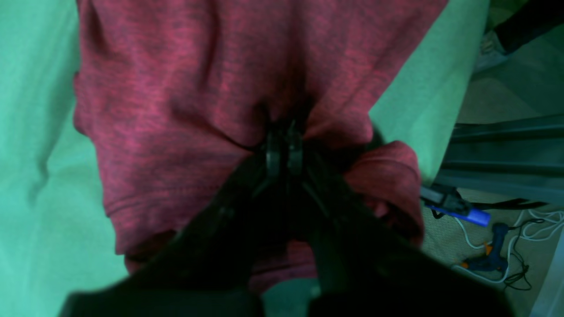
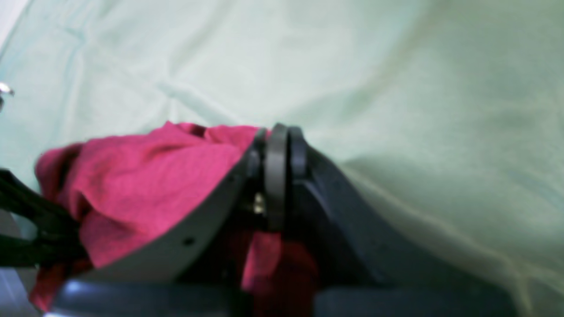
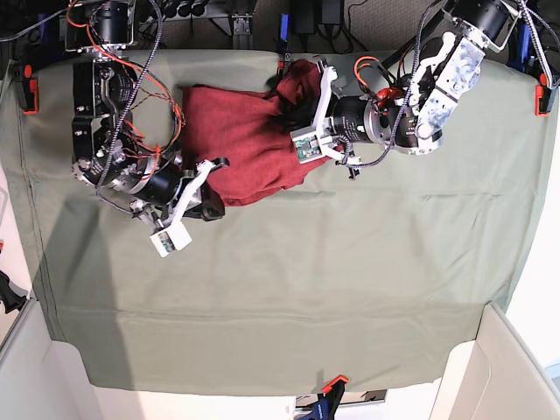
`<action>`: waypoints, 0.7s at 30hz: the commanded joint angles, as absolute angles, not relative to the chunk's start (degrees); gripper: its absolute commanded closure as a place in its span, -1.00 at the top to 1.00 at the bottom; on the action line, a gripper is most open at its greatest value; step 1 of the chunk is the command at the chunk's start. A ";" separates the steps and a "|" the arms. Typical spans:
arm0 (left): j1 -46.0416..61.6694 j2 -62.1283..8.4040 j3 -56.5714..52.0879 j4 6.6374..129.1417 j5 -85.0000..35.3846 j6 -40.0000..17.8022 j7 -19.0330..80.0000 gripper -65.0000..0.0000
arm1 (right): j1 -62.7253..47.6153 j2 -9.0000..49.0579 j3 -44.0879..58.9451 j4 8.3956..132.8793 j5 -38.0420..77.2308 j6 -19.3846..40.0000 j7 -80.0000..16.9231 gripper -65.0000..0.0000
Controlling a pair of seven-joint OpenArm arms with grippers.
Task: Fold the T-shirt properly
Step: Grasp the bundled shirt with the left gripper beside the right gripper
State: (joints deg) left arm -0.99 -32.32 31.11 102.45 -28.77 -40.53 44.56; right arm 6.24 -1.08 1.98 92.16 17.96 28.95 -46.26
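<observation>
Roughly, stage: midway by my reading; the T-shirt (image 3: 241, 140) is gathered into a compact, lumpy block rather than spread out, so some folding looks done, but the result is not yet flat or squared.
Done so far: the cloth appears doubled over itself, with no sleeve lying free on the table cloth (image 3: 350, 289).
Left to do: lay the held edges down, smooth the bunched top corner, release.
Location: far part of the table, toward the base view's left, between the two arms.
Long axis: runs roughly side to side across the base view, slightly tilted, lower end toward the left of that view.
Facing: which end is the collar I cannot tell; a rumpled peak stands at the far right corner.
Left gripper (image 1: 283, 143): clenched on a pinch of the shirt fabric.
Right gripper (image 2: 277, 145): clamped on the shirt's near corner, cloth spilling beside the jaws.
</observation>
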 commanded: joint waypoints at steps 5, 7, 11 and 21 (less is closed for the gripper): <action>-1.89 -33.50 32.95 103.15 -29.45 -40.00 43.94 -1.00 | 7.27 -0.14 -2.24 90.45 16.27 30.24 -46.24 -1.00; -1.87 -33.98 34.79 103.15 -29.39 -40.00 43.99 -1.00 | 7.27 1.06 -4.25 88.88 16.25 30.46 -46.24 -1.00; -1.91 -35.33 38.30 103.18 -29.36 -40.00 44.01 -1.00 | 7.27 4.49 -6.96 87.29 15.57 30.44 -46.24 -1.00; -2.09 -36.34 38.68 103.22 -28.18 -40.00 43.46 -1.00 | 7.07 7.60 -7.01 87.24 18.11 30.26 -46.74 -1.00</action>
